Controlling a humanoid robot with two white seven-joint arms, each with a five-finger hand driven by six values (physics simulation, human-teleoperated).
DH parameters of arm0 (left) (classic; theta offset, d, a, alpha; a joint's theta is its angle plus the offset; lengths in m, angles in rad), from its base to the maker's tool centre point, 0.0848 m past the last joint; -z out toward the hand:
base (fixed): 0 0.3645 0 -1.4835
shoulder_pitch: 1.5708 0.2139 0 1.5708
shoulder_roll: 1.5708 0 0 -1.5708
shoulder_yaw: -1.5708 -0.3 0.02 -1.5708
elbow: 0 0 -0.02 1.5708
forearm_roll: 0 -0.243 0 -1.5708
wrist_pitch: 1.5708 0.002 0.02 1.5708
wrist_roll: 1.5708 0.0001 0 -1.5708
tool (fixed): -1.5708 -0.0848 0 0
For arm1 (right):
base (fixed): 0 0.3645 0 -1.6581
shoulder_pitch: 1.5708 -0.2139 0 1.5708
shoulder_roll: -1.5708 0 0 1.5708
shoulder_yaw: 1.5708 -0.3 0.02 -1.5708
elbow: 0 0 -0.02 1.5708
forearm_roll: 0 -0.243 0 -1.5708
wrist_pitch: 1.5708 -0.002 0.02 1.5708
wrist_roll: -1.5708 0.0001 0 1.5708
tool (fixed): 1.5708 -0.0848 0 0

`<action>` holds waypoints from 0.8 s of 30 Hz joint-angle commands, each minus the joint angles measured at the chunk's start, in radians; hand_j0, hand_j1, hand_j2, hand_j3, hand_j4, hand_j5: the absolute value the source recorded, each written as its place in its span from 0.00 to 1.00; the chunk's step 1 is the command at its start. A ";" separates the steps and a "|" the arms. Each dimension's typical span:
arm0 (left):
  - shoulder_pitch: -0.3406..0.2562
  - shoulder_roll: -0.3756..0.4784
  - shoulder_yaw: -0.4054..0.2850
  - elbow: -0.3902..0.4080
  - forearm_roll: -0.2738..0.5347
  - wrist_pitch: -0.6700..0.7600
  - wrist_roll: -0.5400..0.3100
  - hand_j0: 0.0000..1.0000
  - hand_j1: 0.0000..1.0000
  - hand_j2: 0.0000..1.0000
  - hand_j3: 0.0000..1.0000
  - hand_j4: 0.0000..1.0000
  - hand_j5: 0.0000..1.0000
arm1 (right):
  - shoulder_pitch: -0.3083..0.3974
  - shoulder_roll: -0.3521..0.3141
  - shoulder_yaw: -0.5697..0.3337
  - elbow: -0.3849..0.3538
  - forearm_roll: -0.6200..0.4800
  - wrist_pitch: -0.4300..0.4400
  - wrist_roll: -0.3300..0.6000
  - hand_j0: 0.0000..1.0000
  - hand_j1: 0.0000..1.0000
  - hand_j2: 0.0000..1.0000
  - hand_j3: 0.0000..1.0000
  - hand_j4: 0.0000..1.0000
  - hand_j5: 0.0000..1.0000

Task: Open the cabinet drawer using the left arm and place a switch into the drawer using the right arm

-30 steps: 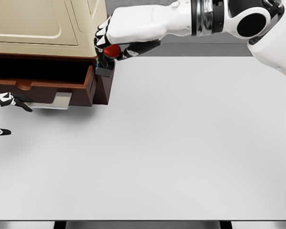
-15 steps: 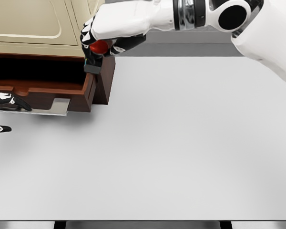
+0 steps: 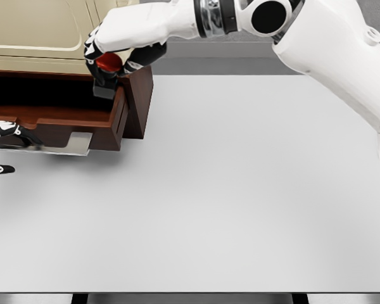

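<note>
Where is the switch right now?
In the head view, upper left: the switch is gripped in the right hand, just above the open drawer at its right end.

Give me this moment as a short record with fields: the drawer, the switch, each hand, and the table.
drawer: pulled open, dark interior visible, at the base of the cream-topped cabinet
switch: red button on a dark base, held above the drawer's right end, not yet released
right hand: fingers closed on the switch, arm reaching in from the right
left hand: at the left edge by the drawer front, mostly out of frame; grip not visible
table: white surface, cabinet standing on its far left corner
</note>
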 commanded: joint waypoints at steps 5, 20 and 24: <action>-0.001 0.000 0.010 0.002 0.033 0.007 0.036 0.78 0.78 0.78 0.78 0.78 0.78 | -0.002 0.030 -0.001 0.022 -0.007 0.003 0.003 0.43 0.43 0.43 0.43 0.43 0.43; -0.017 0.003 0.045 -0.026 0.030 0.007 0.034 0.57 0.57 0.57 0.57 0.57 0.57 | -0.038 0.126 0.027 0.177 -0.004 0.003 0.005 0.43 0.43 0.43 0.43 0.43 0.43; -0.015 0.023 0.068 -0.041 0.024 0.007 0.034 0.57 0.57 0.57 0.57 0.57 0.57 | -0.041 0.151 0.033 0.192 -0.004 0.003 0.005 0.43 0.43 0.43 0.43 0.43 0.43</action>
